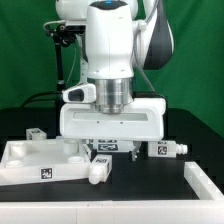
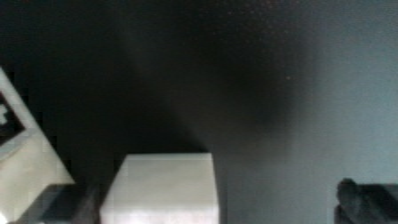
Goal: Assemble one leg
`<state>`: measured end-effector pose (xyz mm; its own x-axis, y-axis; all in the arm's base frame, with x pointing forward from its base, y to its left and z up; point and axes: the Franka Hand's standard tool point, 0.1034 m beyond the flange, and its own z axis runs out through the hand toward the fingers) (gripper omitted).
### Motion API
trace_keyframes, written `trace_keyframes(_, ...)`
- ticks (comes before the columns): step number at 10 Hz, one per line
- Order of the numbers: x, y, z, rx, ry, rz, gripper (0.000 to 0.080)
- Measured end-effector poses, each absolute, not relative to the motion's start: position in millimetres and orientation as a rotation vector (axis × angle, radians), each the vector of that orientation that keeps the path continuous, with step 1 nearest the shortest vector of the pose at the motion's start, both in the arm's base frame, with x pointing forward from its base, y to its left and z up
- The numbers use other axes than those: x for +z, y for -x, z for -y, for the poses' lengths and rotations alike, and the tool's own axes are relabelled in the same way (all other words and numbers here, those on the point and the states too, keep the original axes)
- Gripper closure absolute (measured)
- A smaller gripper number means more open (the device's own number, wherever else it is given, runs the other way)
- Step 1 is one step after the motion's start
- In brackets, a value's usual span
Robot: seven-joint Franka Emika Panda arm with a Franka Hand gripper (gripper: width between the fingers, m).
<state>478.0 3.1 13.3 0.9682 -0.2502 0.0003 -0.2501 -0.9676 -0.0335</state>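
A leg, a short white post with a tag, lies on the black table in front of the tabletop's corner, right under my gripper. In the wrist view the leg stands between the jaws, close against one dark finger. The other finger is well clear of it. The jaws stand wide apart and grip nothing. Two more legs lie at the exterior view's right and at its far left.
The large flat white tabletop with tags fills the exterior view's left, and its edge shows in the wrist view. A white block sits at the front on the exterior view's right. The arm's body hides the table behind it.
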Motion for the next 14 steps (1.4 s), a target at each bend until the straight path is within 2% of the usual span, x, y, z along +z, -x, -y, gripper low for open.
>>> trace_keyframes(3, 10.4, -478, -4, -0.004, 3.085, -0.386, 0.0151)
trace_keyframes(4, 10.3, -478, -4, -0.004, 3.085, -0.385, 0.0263)
trace_keyframes(5, 10.3, -478, -4, -0.004, 3.085, -0.384, 0.0263)
trace_keyframes(6, 10.3, -478, -4, -0.004, 3.085, -0.382, 0.0446)
trace_keyframes(7, 10.3, -478, -4, -0.004, 3.086, -0.381, 0.0509)
trace_keyframes(11, 11.1, -475, -6, 0.008, 3.081, -0.403, 0.0509)
trace_keyframes(14, 31.0, -443, -10, 0.121, 3.05, -0.501, 0.0509)
